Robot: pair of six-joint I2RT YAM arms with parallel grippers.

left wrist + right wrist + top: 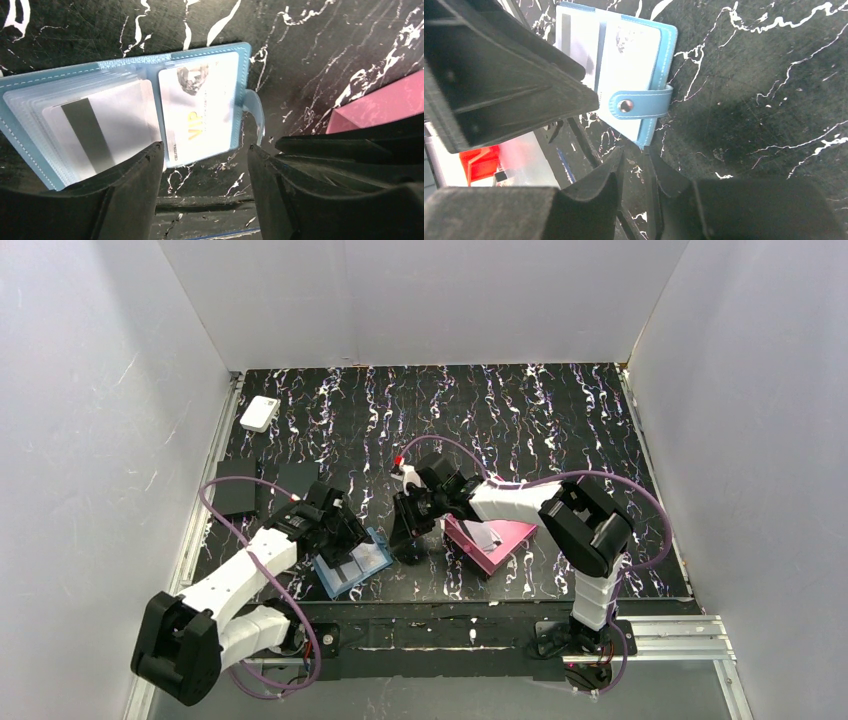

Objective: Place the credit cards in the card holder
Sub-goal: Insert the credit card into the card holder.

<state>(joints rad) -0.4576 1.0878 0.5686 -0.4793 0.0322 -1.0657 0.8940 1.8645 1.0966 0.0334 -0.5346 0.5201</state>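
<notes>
The teal-blue card holder [352, 566] lies open on the marbled table in front of the left arm. In the left wrist view its left page [100, 130] holds a grey-white credit card with a dark stripe, and its right page holds a white "VIP" card [200, 110]. My left gripper [205, 152] hovers over the holder's near edge, open, with nothing between its fingers. My right gripper [634, 155] points down just beside the holder's corner near the snap tab [639, 106]. Its jaws stand a narrow gap apart with only table showing between them. Another pale card [487, 536] lies on the pink tray [510, 532].
Two matte black slabs [237, 497] [298, 478] lie at the left of the table, with a small white box [260, 413] further back. White walls close in three sides. The two grippers stand close together over the holder.
</notes>
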